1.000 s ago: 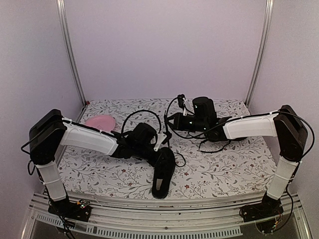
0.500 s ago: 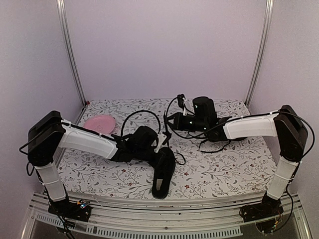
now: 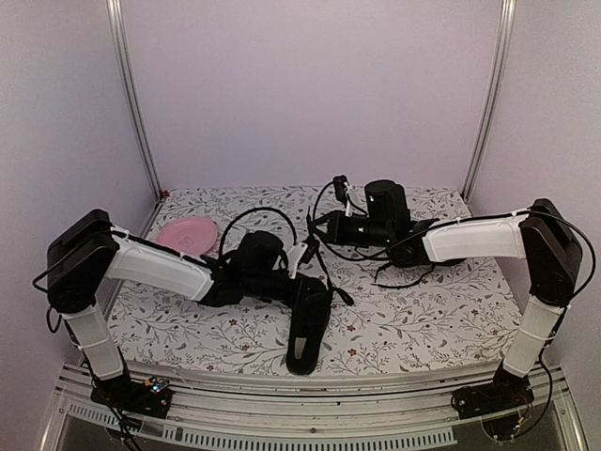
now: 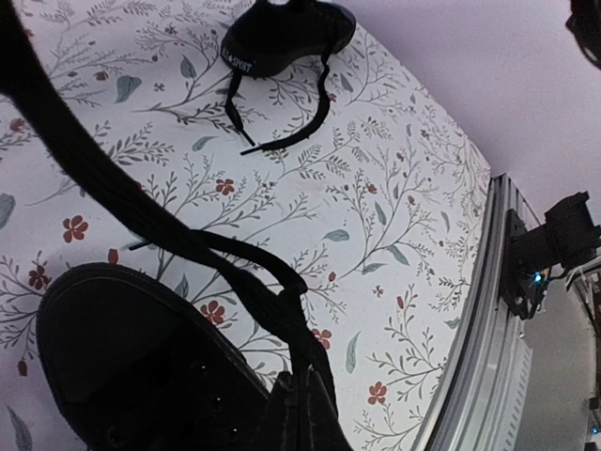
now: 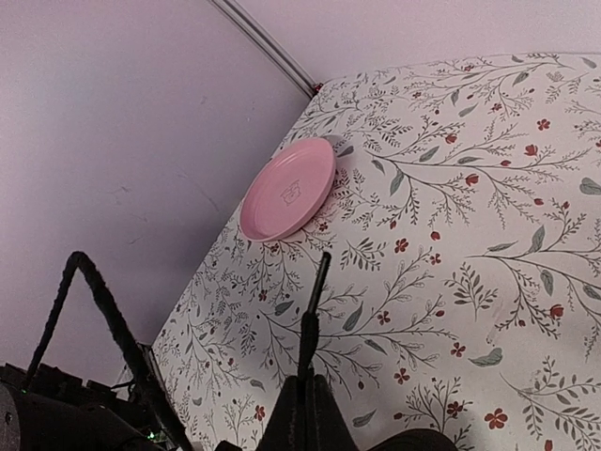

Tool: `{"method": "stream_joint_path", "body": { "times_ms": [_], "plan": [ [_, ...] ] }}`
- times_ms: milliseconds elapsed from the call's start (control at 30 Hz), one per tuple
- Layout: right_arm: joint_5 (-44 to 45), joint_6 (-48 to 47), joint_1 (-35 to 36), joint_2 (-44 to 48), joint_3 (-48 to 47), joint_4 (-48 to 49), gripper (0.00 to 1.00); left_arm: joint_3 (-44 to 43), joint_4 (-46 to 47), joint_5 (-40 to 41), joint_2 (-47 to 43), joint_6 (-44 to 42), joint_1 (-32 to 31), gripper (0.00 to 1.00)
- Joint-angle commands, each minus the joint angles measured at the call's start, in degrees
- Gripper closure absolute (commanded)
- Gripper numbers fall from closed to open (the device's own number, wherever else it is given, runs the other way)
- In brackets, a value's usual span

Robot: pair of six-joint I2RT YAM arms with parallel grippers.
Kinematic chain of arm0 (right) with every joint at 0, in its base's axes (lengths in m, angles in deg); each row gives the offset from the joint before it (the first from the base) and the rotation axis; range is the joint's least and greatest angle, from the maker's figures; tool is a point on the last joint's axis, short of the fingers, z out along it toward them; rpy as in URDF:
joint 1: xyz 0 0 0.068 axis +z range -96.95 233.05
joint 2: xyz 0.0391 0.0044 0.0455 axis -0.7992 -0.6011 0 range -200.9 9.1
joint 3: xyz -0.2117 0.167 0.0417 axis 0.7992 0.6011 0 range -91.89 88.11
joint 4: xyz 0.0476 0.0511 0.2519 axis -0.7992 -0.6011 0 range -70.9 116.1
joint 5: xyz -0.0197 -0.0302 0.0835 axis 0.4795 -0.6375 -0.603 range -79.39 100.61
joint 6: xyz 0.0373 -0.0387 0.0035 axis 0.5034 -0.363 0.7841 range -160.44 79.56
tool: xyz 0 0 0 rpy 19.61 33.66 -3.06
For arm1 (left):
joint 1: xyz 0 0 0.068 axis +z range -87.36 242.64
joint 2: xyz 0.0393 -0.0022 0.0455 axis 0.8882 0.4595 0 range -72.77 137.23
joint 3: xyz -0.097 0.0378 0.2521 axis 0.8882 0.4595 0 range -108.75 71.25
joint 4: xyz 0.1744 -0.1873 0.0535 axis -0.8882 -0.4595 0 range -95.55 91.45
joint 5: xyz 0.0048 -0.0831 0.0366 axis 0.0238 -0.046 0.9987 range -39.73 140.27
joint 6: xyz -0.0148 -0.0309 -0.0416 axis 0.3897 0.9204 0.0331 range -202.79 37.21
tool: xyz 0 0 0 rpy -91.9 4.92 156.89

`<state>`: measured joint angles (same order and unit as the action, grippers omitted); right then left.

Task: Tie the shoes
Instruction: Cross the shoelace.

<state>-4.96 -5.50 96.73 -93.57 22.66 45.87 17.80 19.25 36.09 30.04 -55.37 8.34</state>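
Two grippers (image 4: 300, 402) (image 5: 305, 393) each clamp a lace (image 4: 141, 211), the near shoe (image 3: 306, 324) just beside them

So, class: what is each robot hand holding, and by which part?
Left hand: a flat black shoelace, gripped along its taut length. Right hand: a thin black shoelace, gripped near its free tip.

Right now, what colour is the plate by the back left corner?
Pink all over; the plate shows best in the right wrist view.
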Motion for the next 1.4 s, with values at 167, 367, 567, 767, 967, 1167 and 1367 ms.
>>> {"method": "stream_joint_path", "body": {
  "times_ms": [167,367,567,767,967,1167,1367],
  "plan": [
    [-1.64,0.43,-0.26,2.38,-1.17,2.2,0.98,0.18,4.94,-8.44,3.44,5.59,2.67,1.0],
    [-2.18,0.96,-0.22,2.15,-1.34,3.02,0.98,-0.17,5.66,-10.67,4.81,6.67,3.03,0.98],
    [-2.38,1.14,-0.22,1.71,-1.34,3.24,0.98,-0.42,5.69,-11.25,5.54,7.1,3.31,0.93],
    [-2.28,1.11,-0.26,1.58,-1.22,3.3,0.98,-0.77,5.72,-12.09,6.24,7.6,3.46,0.87],
    [0.25,1.33,-0.25,1.91,-0.04,3.19,0.98,-2.23,2.09,-10.46,6.13,5.34,3.46,0.76],
    [7.16,1.62,-0.35,7.03,4.56,2.68,0.98,-5.69,-8.93,-5.06,3.85,-2.96,2.51,0.63],
    [9.03,2.93,-0.32,12.55,12.53,2.7,0.98,-10.51,-19.32,-2.89,4.27,-12.83,0.89,0.63]
  ]
}}
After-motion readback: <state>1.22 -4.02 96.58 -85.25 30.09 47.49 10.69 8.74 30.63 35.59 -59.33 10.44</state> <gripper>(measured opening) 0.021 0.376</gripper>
